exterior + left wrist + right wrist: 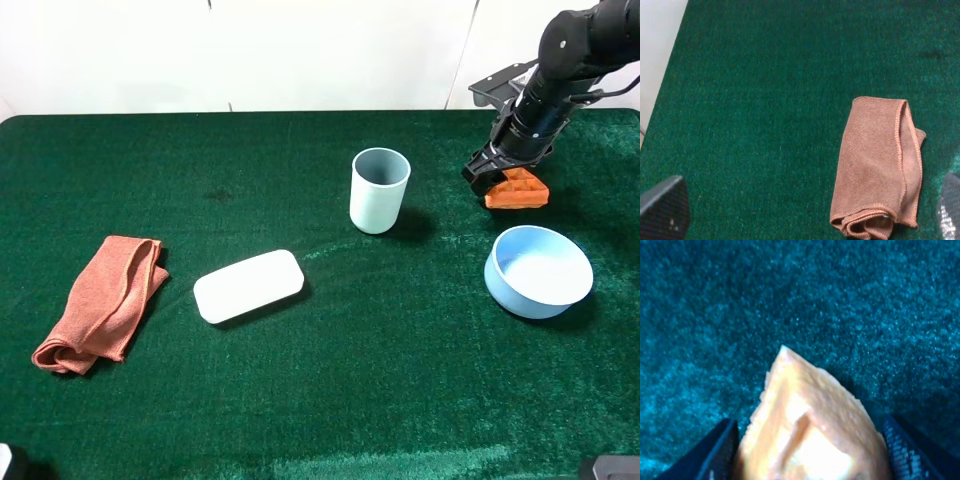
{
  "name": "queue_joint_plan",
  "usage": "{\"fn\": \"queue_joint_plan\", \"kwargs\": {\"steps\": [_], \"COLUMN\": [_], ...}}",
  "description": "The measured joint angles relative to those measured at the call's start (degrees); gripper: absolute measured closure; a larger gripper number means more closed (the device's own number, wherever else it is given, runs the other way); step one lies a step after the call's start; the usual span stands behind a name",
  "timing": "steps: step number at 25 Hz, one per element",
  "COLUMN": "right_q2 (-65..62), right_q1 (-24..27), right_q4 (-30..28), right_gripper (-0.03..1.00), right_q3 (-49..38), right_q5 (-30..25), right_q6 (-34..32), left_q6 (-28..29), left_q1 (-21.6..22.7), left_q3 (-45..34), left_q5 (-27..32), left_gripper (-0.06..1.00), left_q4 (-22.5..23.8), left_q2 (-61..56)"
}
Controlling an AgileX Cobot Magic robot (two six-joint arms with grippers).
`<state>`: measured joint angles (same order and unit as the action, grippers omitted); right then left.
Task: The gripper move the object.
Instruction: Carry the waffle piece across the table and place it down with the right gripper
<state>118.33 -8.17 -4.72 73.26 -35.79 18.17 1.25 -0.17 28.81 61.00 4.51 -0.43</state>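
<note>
Robot test bench, by every sign: a table (350, 400) draped in green felt stood against a bare white wall (300, 50) across the top of the frame. A black arm (572, 52) reached in at upper right, and a cup (380, 190), bowl (538, 272), cloth (100, 300) and white box (248, 285) lay spaced apart like props.

Right gripper (812, 457) clamps object (518, 190) (left gripper (805, 210) parted).

Close in, we see the waffle wedge (805, 415) blurred and cut by the frame edge. The right gripper (810, 440) actually presses on it, we can tell.
</note>
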Motion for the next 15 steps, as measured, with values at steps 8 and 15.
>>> {"fn": "queue_joint_plan", "kwargs": {"steps": [8, 15], "right_q2": [0.00, 0.00], "right_q1": [0.00, 0.00], "right_q4": [0.00, 0.00], "right_gripper": [0.53, 0.53], "right_q3": [0.00, 0.00], "right_q5": [-0.06, -0.55], "right_q6": [0.00, 0.00], "left_q6": [0.00, 0.00], "left_q1": [0.00, 0.00], "left_q3": [0.00, 0.00], "left_q5": [0.00, 0.00], "left_gripper": [-0.05, -0.05], "left_q4": [0.00, 0.00], "left_q2": [0.00, 0.00]}}
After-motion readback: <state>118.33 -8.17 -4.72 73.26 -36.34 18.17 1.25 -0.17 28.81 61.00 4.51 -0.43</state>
